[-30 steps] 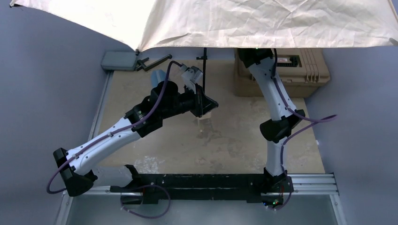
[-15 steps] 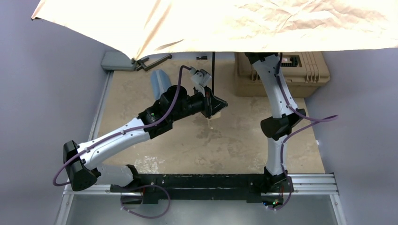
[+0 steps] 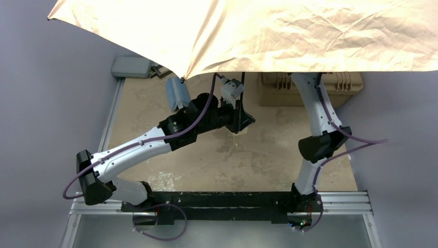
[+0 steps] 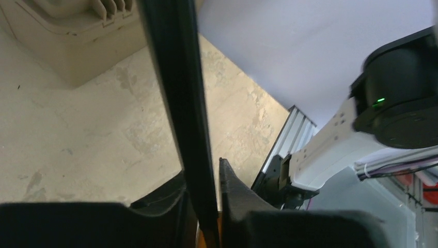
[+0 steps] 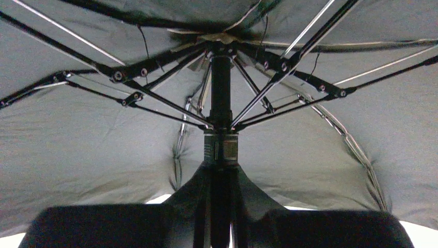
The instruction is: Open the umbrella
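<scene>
The umbrella's beige canopy is spread wide over the far half of the top view. Its thin black shaft runs down from under the canopy edge into my left gripper, which is shut on it; in the left wrist view the shaft passes between the fingers. A bit of the cream handle shows below that gripper. My right gripper is hidden under the canopy in the top view. In the right wrist view it is shut on the shaft just below the runner, under the grey underside and ribs.
A tan hard plastic toolbox stands at the back right, half under the canopy, and shows in the left wrist view. A blue pouch lies behind the left arm. A grey clamp block sits at the back left corner.
The canopy has swung rightward and toward the camera, covering more of the table. My left gripper has moved right with the shaft. The right arm's elbow has shifted right.
</scene>
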Controlling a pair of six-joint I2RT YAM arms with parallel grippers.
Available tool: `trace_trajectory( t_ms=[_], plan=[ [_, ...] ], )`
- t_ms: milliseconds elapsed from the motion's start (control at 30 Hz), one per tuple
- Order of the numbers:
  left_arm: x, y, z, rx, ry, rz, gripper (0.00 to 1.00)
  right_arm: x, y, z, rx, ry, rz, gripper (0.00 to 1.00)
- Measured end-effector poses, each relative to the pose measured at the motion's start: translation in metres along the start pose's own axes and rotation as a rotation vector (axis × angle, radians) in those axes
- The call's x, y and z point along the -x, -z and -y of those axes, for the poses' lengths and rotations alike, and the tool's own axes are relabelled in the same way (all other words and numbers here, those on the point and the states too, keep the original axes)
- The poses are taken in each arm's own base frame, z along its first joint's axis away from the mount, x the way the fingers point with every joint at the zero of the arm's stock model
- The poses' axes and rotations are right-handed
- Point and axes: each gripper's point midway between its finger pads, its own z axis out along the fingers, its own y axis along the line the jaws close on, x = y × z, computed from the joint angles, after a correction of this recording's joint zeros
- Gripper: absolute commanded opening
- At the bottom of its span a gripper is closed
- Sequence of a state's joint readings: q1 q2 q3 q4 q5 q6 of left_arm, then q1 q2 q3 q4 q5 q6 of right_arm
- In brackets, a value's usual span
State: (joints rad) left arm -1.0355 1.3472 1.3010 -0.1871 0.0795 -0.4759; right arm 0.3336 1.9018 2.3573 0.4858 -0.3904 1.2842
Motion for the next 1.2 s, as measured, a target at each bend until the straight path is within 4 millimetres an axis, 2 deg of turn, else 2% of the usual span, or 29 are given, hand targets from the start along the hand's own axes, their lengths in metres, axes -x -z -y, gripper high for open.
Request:
trace_trajectory(
  t_ms=[233, 300, 333, 500, 633, 867, 1067, 1200],
  plan=[
    [-0.015, 0.003, -0.007, 0.04, -0.004, -0.091, 0.68, 0.002, 0.02, -0.008, -0.009, 0.031, 0.001, 0.0],
    [-0.018, 0.006, -0.013, 0.061, 0.01, -0.109, 0.85, 0.002, 0.023, -0.01, -0.007, 0.04, -0.004, 0.0],
    [-0.019, 0.008, -0.017, 0.071, 0.013, -0.117, 0.98, 0.002, 0.024, -0.01, -0.009, 0.047, -0.006, 0.0],
    [-0.026, 0.02, -0.035, 0.133, 0.048, -0.17, 1.0, 0.002, 0.036, -0.001, -0.037, 0.093, -0.002, 0.0],
    [-0.024, 0.031, -0.045, 0.171, 0.062, -0.194, 1.0, 0.006, 0.042, 0.011, -0.075, 0.141, 0.018, 0.0],
    [-0.015, 0.061, -0.049, 0.216, 0.057, -0.216, 1.0, 0.015, 0.043, 0.025, -0.11, 0.261, 0.041, 0.0],
    [0.02, 0.088, -0.052, 0.278, 0.05, -0.05, 1.0, 0.021, 0.044, 0.033, -0.128, 0.353, 0.048, 0.0],
    [0.04, 0.089, -0.053, 0.292, 0.05, 0.034, 1.0, 0.019, 0.045, 0.041, -0.148, 0.38, 0.039, 0.0]
  ],
)
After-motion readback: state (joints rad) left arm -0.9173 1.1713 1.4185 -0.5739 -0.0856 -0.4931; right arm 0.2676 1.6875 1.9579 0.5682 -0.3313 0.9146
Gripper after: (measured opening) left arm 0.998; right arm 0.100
